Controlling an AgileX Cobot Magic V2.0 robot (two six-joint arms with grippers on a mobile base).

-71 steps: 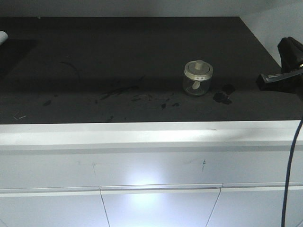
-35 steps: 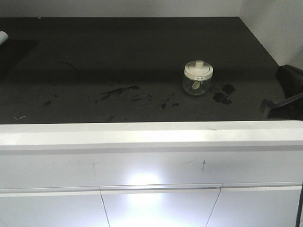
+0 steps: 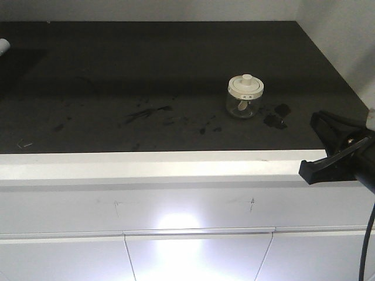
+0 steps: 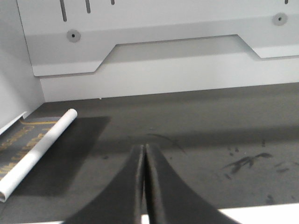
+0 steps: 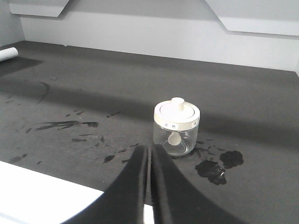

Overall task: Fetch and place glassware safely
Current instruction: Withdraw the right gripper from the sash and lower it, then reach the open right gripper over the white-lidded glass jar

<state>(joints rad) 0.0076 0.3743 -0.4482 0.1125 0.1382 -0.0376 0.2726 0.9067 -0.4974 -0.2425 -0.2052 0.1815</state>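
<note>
The glassware, a small clear jar [image 3: 245,96] with a cream-white knobbed lid, stands upright on the black counter [image 3: 146,70], right of centre. In the right wrist view the jar [image 5: 176,128] sits just beyond and slightly right of my right gripper [image 5: 148,150], apart from it. That gripper's jaws are pressed together and empty. In the front view the right gripper [image 3: 306,169] hangs over the counter's white front edge, to the right of and nearer than the jar. My left gripper [image 4: 143,148] is shut and empty in front of the counter's left part, and is out of the front view.
A white rolled tube [image 4: 37,149] lies at the far left of the counter. Dark stains [image 5: 215,168] spread beside the jar and smears [image 3: 146,112] run left of it. A white wall [image 3: 345,41] closes the right side. White drawers [image 3: 193,252] sit below the front edge.
My right gripper has come down and toward the counter's front edge, showing more fully in the front view. The jar has not moved.
</note>
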